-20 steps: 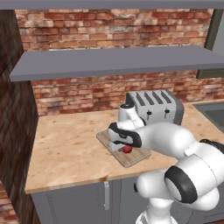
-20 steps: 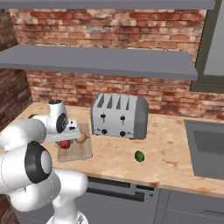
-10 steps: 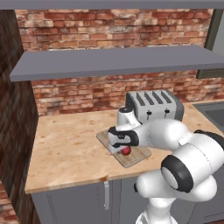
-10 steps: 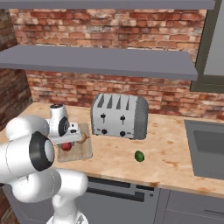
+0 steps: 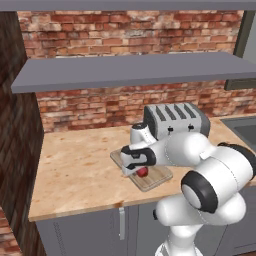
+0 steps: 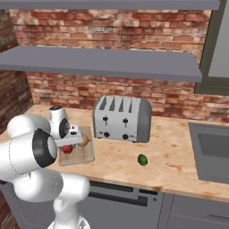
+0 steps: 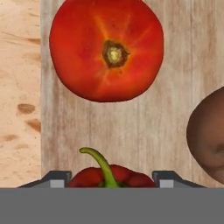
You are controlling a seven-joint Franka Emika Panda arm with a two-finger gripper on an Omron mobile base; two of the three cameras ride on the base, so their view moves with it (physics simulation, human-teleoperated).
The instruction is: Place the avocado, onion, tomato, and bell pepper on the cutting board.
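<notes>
Two fingertips of the hand (image 7: 113, 180) straddle the bell pepper (image 7: 109, 175) on the cutting board (image 7: 131, 131).

The wooden counter (image 6: 179, 152) carries the cutting board (image 6: 85, 154), toaster (image 6: 121, 118) and avocado (image 6: 142, 159).

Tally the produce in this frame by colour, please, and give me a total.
Red: 2, the tomato and the bell pepper
Brown: 1, the onion
Green: 1, the avocado
Total: 4
</notes>
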